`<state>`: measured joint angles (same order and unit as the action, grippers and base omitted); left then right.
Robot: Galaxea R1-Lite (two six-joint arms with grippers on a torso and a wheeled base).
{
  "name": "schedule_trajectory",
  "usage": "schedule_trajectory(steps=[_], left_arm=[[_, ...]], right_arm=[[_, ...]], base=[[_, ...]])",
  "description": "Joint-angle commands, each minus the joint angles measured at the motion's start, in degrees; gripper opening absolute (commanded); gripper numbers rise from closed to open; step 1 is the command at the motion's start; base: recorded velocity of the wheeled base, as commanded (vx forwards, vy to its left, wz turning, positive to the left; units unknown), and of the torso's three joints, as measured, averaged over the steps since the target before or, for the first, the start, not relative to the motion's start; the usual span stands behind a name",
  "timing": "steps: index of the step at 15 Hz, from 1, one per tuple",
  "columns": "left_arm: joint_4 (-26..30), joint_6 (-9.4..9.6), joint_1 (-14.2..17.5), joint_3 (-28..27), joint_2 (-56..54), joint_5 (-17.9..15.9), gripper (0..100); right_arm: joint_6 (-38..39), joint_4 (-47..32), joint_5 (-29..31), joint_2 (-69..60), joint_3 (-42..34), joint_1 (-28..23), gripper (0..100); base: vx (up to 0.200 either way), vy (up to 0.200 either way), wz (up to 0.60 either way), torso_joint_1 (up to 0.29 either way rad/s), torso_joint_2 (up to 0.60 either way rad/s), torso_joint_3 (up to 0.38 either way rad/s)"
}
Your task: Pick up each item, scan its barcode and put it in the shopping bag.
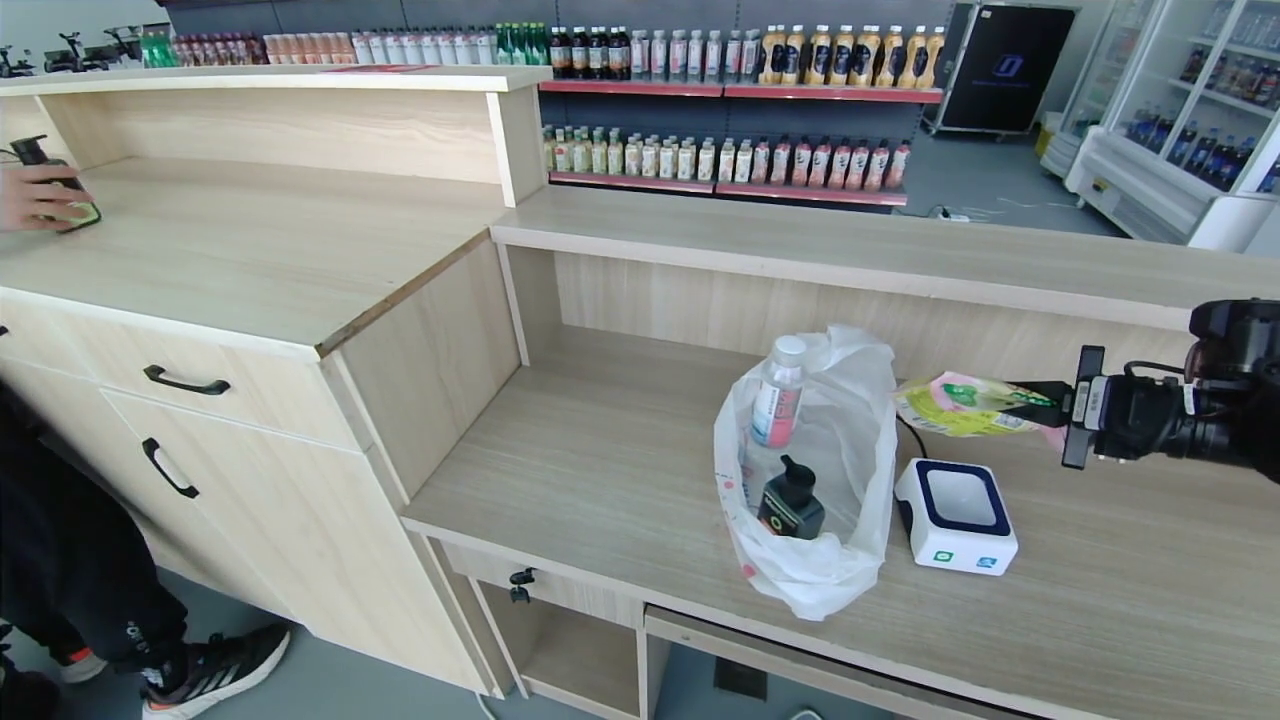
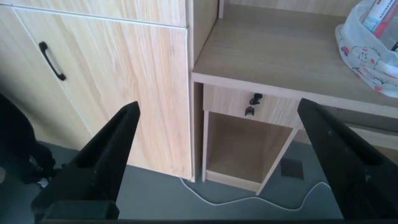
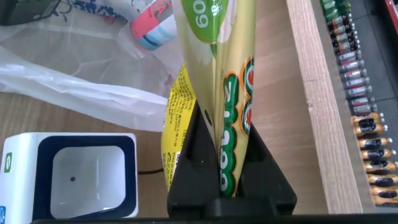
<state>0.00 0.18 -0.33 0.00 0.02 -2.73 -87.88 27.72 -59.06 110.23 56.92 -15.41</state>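
While two items are already lying inside the thin white plastic shopping bag (image 1: 790,585), we are holding a third in the air, so we are judging the task to be partly done.

The bag is standing open on the pale wooden lower counter (image 1: 600,450). Inside it, a clear plastic bottle with a white cap and pink label (image 1: 778,395) is standing against the far wall. A squat black pump bottle (image 1: 791,500) is sitting low in front of it.

Our right gripper (image 1: 1035,402) is clamping both black fingers on one end of a flat, glossy yellow and green snack pouch (image 1: 960,405). The pouch is pointing sideways towards the bag, off the counter, with its free end just beside the bag's rim. It is hanging above and behind a white box-shaped barcode scanner with a dark blue frame (image 1: 957,515), which is sitting just beside the bag with its window facing up. The pouch is looking thin and slightly creased, with small print on its yellow side. We cannot tell where its barcode is, or whether it is scanned.

Our left gripper (image 2: 219,106) is held up in front of the cabinet, fingers wide apart and holding nothing.

On the higher wooden counter (image 1: 250,260), a person's hand (image 1: 35,198) is resting on a dark pump bottle (image 1: 35,152), probably an item yet to be done.
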Motion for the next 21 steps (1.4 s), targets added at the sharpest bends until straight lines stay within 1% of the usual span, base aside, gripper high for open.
schedule_trajectory(steps=[1, 9, 11, 12, 16, 21], left_arm=[[0.0, -0.01, 0.0, 0.0, 0.1, 0.0, 100], [0.0, -0.01, 0.0, 0.0, 0.1, 0.0, 100], [0.0, -0.01, 0.0, 0.0, 0.1, 0.0, 100], [0.0, -0.01, 0.0, 0.0, 0.1, 0.0, 100], [0.0, -0.01, 0.0, 0.0, 0.1, 0.0, 100], [0.0, -0.01, 0.0, 0.0, 0.1, 0.0, 100]], right_arm=[[-0.7, 0.0, 0.0, 1.1, 0.0, 0.0, 0], [-4.6, 0.0, 0.8, 1.3, -0.6, -0.4, 0], [-4.8, -0.1, 1.3, 1.3, -0.8, -1.4, 0], [-5.2, 0.0, 2.5, 1.1, -0.8, -2.1, 0], [-7.3, -0.3, 2.8, 0.7, -2.1, -5.4, 0], [-7.5, -4.2, 2.8, -0.4, -2.6, -5.5, 0]], base=[[0.000, 0.000, 0.00, 0.000, 0.00, 0.000], [0.000, 0.000, 0.00, 0.000, 0.00, 0.000], [0.000, 0.000, 0.00, 0.000, 0.00, 0.000], [0.000, 0.000, 0.00, 0.000, 0.00, 0.000], [0.000, 0.000, 0.00, 0.000, 0.00, 0.000], [0.000, 0.000, 0.00, 0.000, 0.00, 0.000]])
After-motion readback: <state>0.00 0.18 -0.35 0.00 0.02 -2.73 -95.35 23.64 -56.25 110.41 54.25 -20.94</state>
